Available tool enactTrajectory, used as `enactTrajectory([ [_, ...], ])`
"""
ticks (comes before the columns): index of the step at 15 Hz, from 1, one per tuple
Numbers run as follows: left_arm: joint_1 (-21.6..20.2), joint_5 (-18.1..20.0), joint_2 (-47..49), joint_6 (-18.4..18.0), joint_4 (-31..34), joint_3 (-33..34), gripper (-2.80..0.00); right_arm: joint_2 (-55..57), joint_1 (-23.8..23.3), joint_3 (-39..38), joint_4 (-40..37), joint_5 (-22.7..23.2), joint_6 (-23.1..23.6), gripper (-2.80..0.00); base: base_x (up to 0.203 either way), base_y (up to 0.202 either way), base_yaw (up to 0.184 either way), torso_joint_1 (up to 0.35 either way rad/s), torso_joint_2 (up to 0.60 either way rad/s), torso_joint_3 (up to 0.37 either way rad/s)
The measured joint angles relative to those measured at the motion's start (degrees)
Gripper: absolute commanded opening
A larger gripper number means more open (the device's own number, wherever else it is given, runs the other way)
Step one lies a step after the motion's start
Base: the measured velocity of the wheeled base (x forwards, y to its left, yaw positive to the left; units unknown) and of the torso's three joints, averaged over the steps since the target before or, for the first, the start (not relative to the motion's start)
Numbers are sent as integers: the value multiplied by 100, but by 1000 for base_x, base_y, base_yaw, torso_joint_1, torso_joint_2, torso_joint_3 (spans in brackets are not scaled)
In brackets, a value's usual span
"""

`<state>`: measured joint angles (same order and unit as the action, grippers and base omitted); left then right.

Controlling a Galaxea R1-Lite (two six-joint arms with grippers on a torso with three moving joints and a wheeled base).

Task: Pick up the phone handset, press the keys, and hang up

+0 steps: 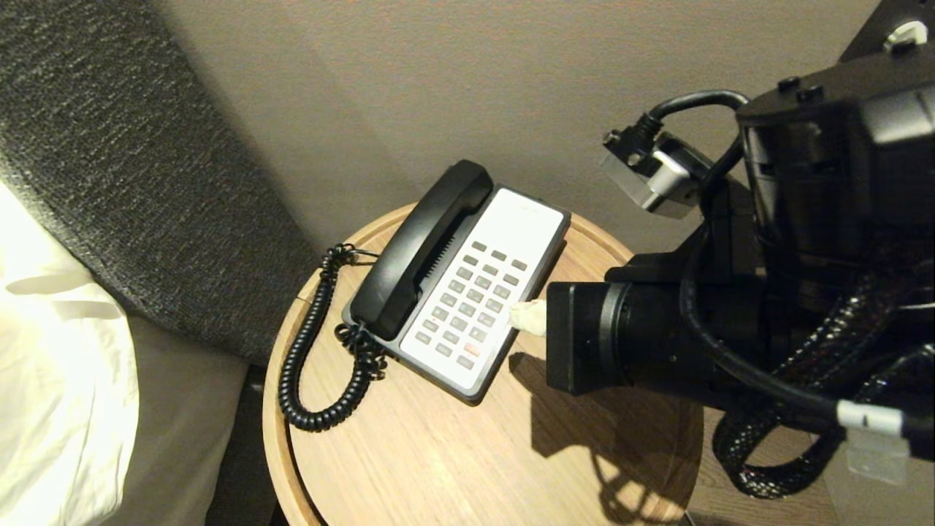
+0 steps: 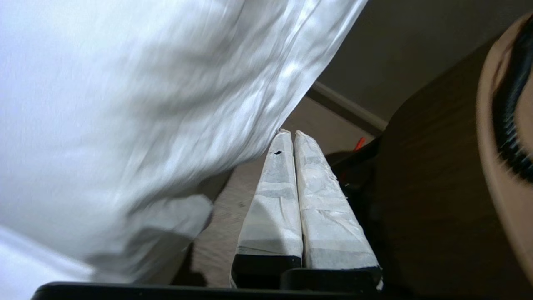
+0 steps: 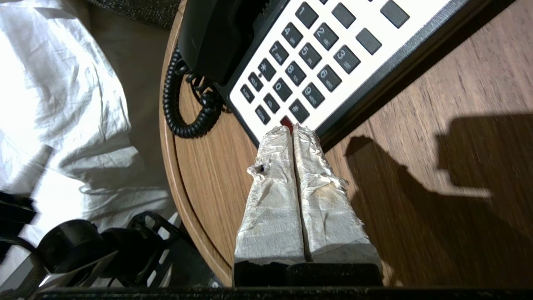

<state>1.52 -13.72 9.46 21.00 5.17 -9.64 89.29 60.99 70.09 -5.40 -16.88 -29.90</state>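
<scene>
The black phone handset [image 1: 424,248] lies in its cradle on the left side of the phone base [image 1: 522,219], also in the right wrist view [image 3: 216,37]. Its coiled cord [image 1: 307,351] loops onto the table. Grey keys [image 1: 475,299] fill the white face. My right gripper [image 1: 527,316] is shut, with nothing between its taped fingers. In the right wrist view its tips [image 3: 292,127] sit at the red key [image 3: 286,121] on the second-lowest row of keys [image 3: 308,62]; whether they touch it I cannot tell. My left gripper [image 2: 290,133] is shut and empty, low beside the bed, outside the head view.
The phone stands on a round wooden table [image 1: 438,453] against a beige wall. A bed with a white sheet [image 1: 58,351] and a dark grey headboard [image 1: 109,146] lies to the left. The sheet [image 2: 145,104] hangs close to the left gripper, with the table rim [image 2: 495,175] beside it.
</scene>
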Motion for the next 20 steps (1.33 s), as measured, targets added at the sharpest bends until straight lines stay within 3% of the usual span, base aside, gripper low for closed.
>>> enactTrajectory([
  [2,-73,155,-518,-650,105,321,-280,-151,0,-54,2,-21,4,-280,0,0,0,0,0,0],
  [5,-116,1129,-825,-1836,-575,822,-280,-379,-2,-136,-2,-157,13,-280,0,0,0,0,0,0],
  [7,-122,1435,-901,-2524,-971,927,-280,-551,0,-326,0,-158,14,-280,0,0,0,0,0,0],
  [13,-125,1419,-946,-2536,-1032,964,-280,-1063,0,-745,8,-179,16,-280,0,0,0,0,0,0],
  [16,-125,1417,-949,-2535,-1032,964,-280,-1389,0,-853,-13,-435,11,-280,0,0,0,0,0,0],
  [18,-125,1416,-954,-2537,-1032,964,-280,-1760,-13,-1201,-20,-573,9,-280,0,0,0,0,0,0],
  [20,-125,1416,-954,-2537,-1032,964,-280,-2254,-343,-1897,8,-692,9,-280,0,0,0,0,0,0],
])
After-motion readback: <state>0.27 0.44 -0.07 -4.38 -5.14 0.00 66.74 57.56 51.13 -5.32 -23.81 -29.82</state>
